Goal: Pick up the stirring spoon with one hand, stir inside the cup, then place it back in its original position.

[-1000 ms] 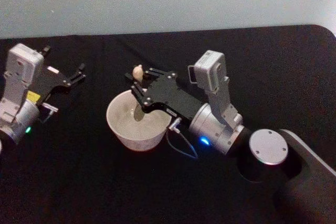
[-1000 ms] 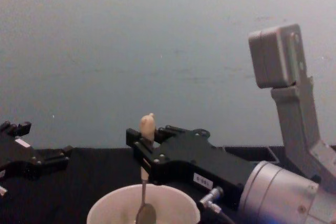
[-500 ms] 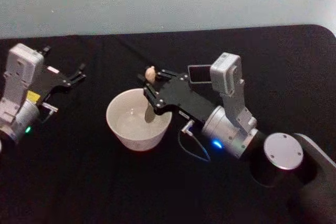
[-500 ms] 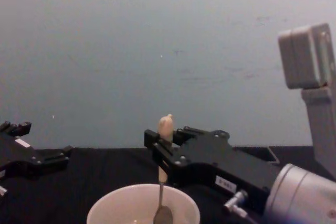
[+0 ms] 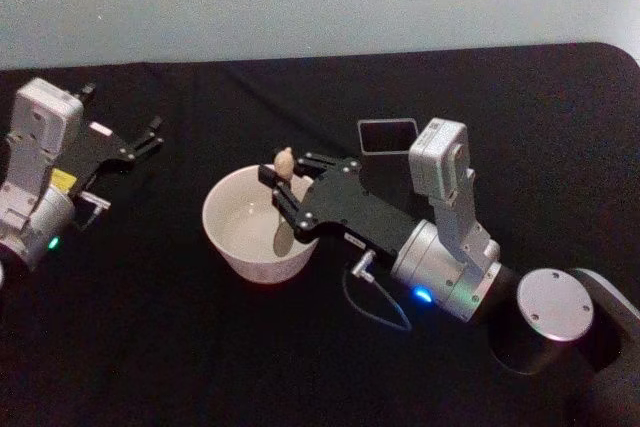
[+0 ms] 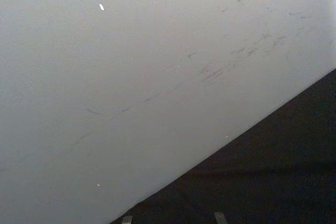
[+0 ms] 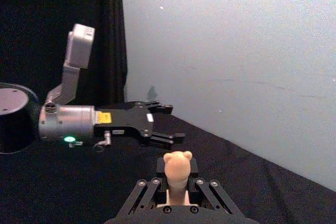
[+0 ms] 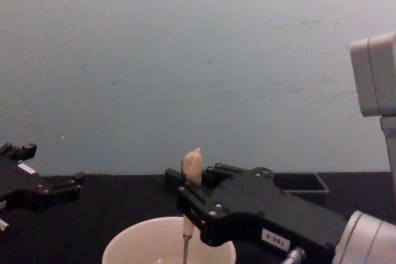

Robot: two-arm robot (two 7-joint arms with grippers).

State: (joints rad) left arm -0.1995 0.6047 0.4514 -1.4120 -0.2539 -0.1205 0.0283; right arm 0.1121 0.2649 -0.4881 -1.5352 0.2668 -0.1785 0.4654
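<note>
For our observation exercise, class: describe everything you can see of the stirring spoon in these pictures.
The stirring spoon is slender. It has a cream-beige handle topped by a little bear-like knob with two ears, then a thin shiny metal stem ending in an oval bowl. It stands nearly upright, knob up, with its bowl down inside the cup. The right gripper is shut on the handle just below the knob. Whether the bowl touches the cup's bottom cannot be told.
</note>
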